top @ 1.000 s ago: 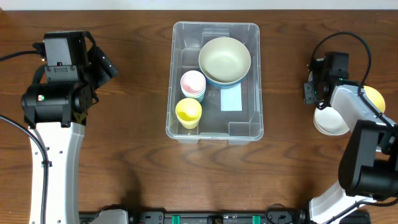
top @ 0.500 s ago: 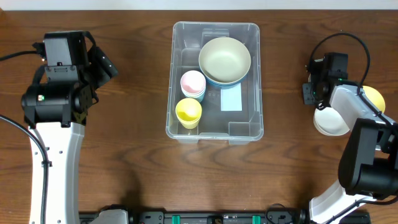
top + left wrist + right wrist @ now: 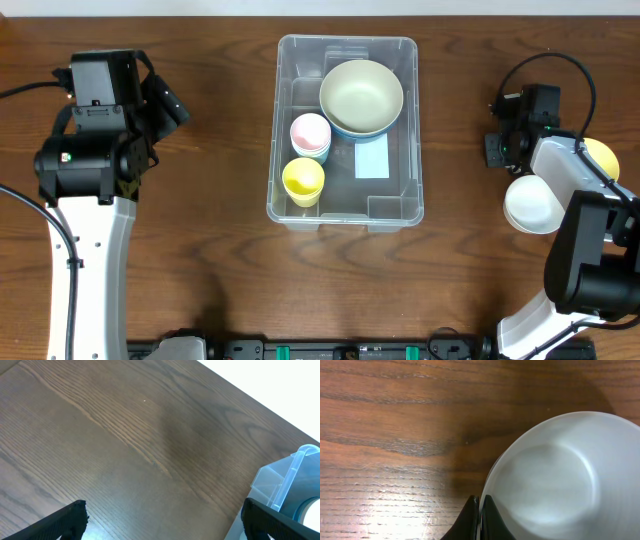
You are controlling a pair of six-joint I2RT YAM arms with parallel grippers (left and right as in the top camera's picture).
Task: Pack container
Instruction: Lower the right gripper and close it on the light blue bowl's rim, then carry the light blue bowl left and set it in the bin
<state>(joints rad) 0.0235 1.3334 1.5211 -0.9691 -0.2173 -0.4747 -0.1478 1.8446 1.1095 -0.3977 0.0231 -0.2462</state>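
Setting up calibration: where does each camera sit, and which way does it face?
Overhead: above the table, facing down on the container; left arm and right arm show.
Left wrist: on left arm, slanting over wood toward the container's corner; open left gripper at bottom.
Right wrist: on right arm, facing down on the white bowl; right gripper shut on its rim.
Shared: container, in overhead and left wrist.

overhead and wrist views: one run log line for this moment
right gripper: shut on white bowl rim | left gripper: open, empty, left of container | container: holds large bowl, pink bowl, yellow bowl
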